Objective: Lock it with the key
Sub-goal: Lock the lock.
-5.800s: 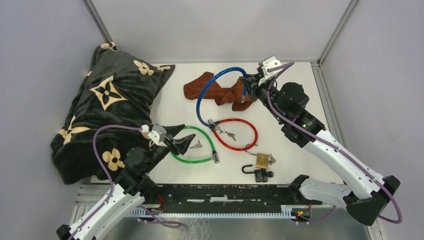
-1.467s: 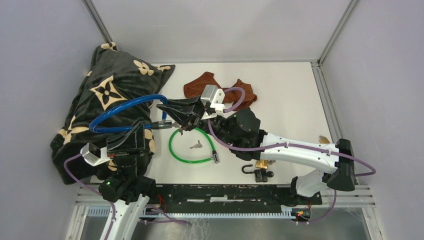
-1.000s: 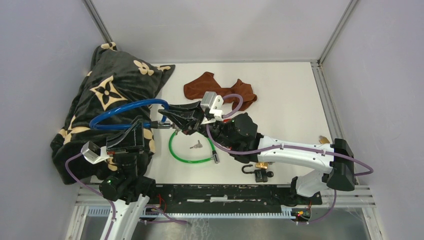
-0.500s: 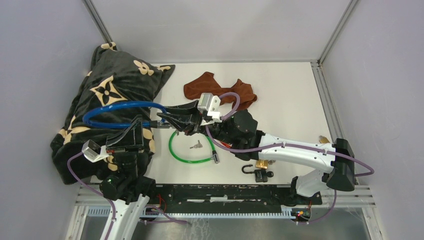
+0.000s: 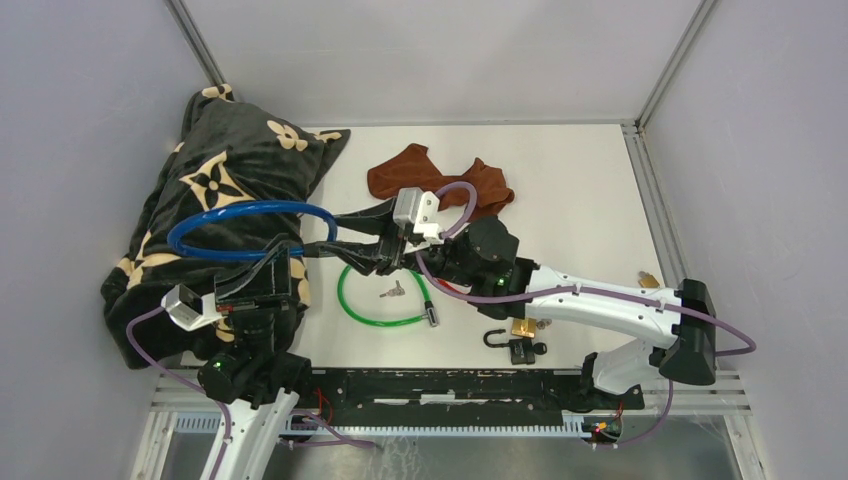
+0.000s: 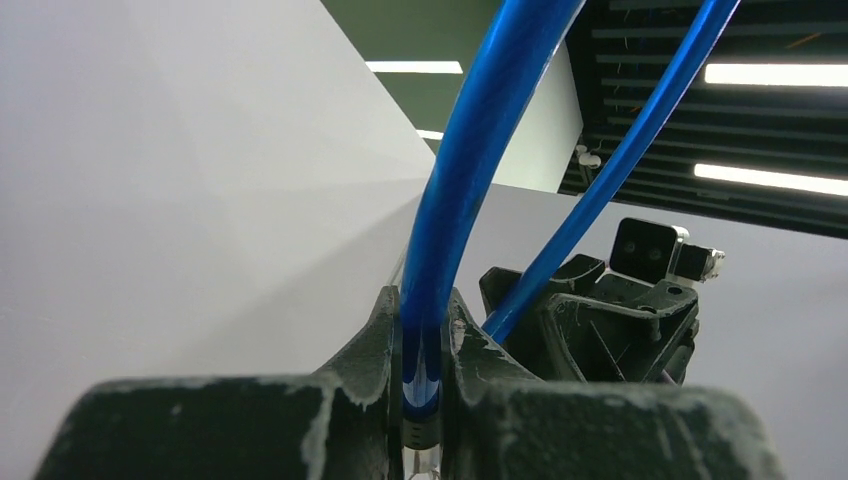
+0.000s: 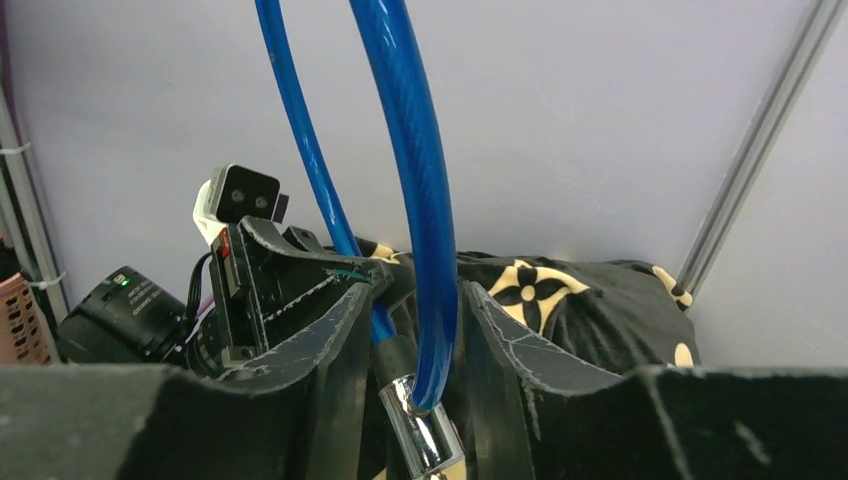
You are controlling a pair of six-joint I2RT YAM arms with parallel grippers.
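1. Cable: a blue plastic-coated cable lock [image 5: 245,228] hangs as a loop in the air over the black flower-patterned blanket [image 5: 215,150], strung between both grippers.
2. Left gripper [image 6: 424,345]: jaws clamped on the blue cable.
3. Right gripper [image 7: 405,340]: jaws apart, straddling the cable just above its chrome end piece [image 7: 425,445]. No squeeze visible.
4. Risk: with only one firm hold, the springy loop may twist and the chrome end may swing out of reach.
5. Risk: no key visible at the lock. Small metal keys [image 5: 393,291] lie inside the green cable ring [image 5: 380,321]. Fetching them means leaving the loop on a one-handed hold.
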